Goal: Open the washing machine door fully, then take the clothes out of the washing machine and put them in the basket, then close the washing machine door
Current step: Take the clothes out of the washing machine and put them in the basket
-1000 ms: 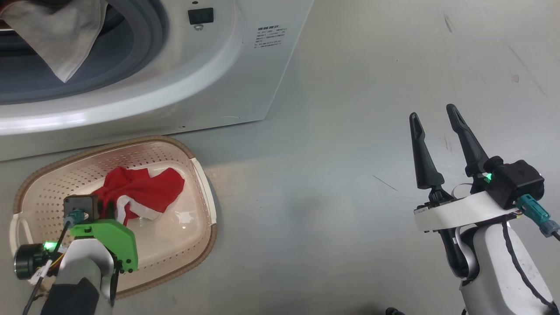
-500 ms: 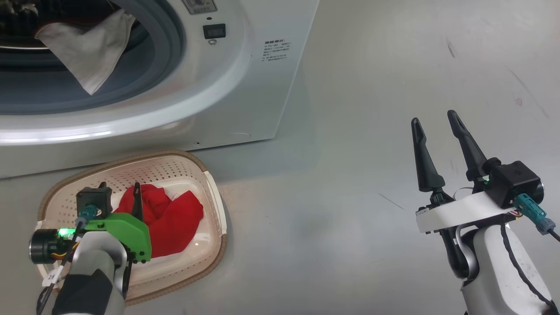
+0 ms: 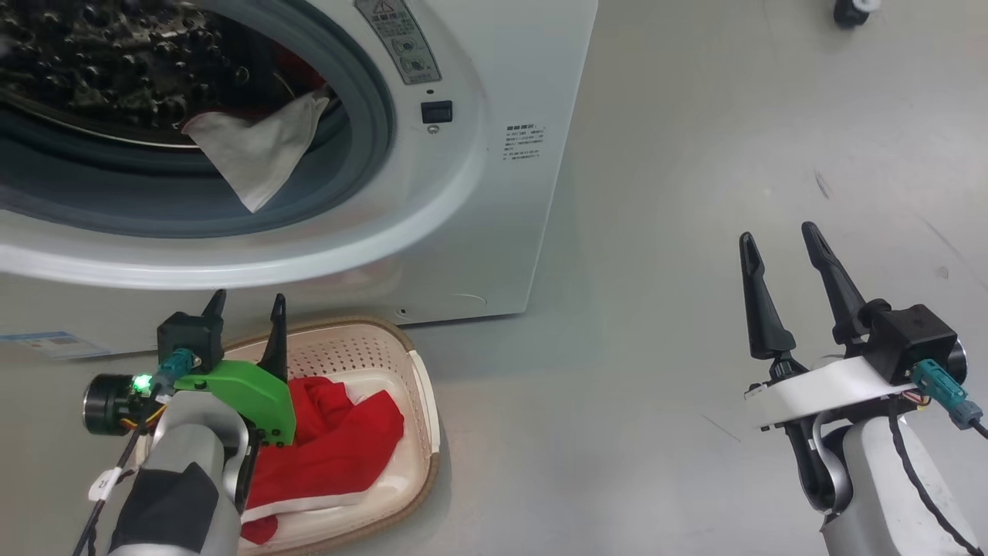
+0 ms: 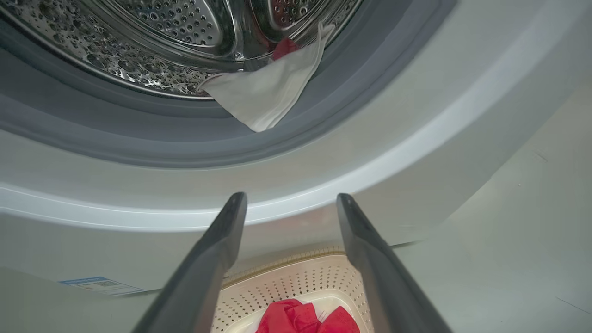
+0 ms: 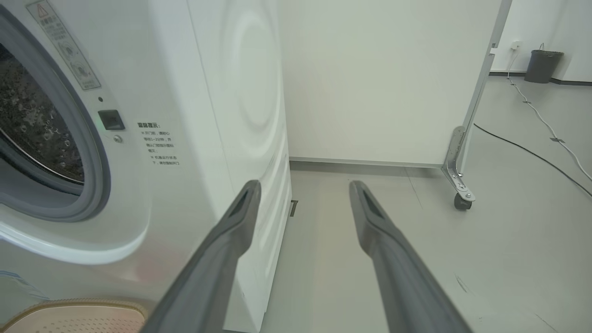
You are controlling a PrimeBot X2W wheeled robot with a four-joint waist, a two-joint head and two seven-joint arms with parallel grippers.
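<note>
Right wrist view adds a wheeled partition (image 5: 379,83) beside the washing machine (image 5: 208,92). The basket (image 3: 363,330) lies lengthwise along its front; left end effector (image 3: 247,300) and right end effector (image 3: 779,234) gape empty.

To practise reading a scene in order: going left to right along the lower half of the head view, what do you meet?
In order: blue label → left gripper → red clothes → right gripper.

This looks like a bare test lab, not a home. A large white front-loading washing machine (image 5: 208,92) stands on a smooth grey floor (image 5: 508,240) beside a white partition panel (image 5: 370,78) on a metal caster (image 5: 460,202). Loose cables (image 5: 522,148) trail towards a dark bin (image 5: 542,66).
</note>
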